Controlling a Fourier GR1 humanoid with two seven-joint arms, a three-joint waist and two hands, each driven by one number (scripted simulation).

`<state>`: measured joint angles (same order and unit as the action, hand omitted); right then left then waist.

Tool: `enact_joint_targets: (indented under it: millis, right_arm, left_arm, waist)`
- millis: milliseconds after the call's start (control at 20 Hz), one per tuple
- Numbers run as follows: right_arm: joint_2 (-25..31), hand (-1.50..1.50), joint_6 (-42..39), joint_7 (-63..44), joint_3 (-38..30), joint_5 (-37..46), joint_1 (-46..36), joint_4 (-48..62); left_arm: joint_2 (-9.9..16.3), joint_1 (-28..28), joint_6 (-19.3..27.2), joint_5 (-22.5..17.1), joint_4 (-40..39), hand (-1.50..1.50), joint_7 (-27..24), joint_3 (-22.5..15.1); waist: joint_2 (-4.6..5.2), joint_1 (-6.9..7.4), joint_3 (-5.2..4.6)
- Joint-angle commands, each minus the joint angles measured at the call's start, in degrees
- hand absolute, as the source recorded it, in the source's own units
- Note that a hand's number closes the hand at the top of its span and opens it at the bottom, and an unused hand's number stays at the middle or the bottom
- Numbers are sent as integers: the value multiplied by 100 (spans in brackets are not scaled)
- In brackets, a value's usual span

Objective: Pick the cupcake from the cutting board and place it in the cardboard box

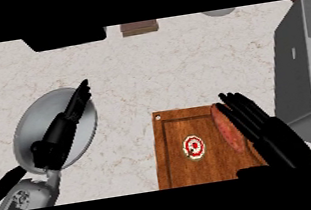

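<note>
The cupcake (pixel 193 147), seen from above as a small round red-and-white top, stands near the middle of the wooden cutting board (pixel 179 166) at the lower centre. My right hand (pixel 280 141) hovers over the board's right edge, fingers straight and open, just right of the cupcake and not touching it. The box (pixel 295 71), grey with its flaps open, stands at the right edge of the counter, beside that hand. My left hand (pixel 60 135) rests open, fingers up, over a grey plate (pixel 40 111) at the left.
A long reddish item (pixel 224 126) lies on the board's right side, partly under my right fingers. At the counter's back edge are a black object (pixel 66 38), a small brown block (pixel 139 27) and a pale round thing (pixel 218 12).
</note>
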<state>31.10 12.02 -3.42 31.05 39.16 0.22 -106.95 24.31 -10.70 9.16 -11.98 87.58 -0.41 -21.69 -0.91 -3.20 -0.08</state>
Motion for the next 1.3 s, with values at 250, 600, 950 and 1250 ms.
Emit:
enact_joint_targets:
  millis: [250,600,950,1250]
  right_arm:
    - [746,-150,-1835,-2299,589,1190,774,-2998]
    - [-97,-150,-3616,-3865,1259,707,263,-3381]
    - [-1537,-150,-3982,-4427,1345,740,-319,-2504]
    - [-2144,-150,-4147,-4565,1596,1233,-469,-1944]
  left_arm:
    - [-143,-70,-138,127,26,0,131,-48]
    - [-307,-520,-296,278,-343,0,210,78]
    - [-269,-314,-732,216,-142,0,189,444]
    - [-772,-310,-550,740,55,0,556,413]
  waist:
    - [52,191,-8]
    - [94,297,-6]
    - [95,334,3]
    - [87,320,7]
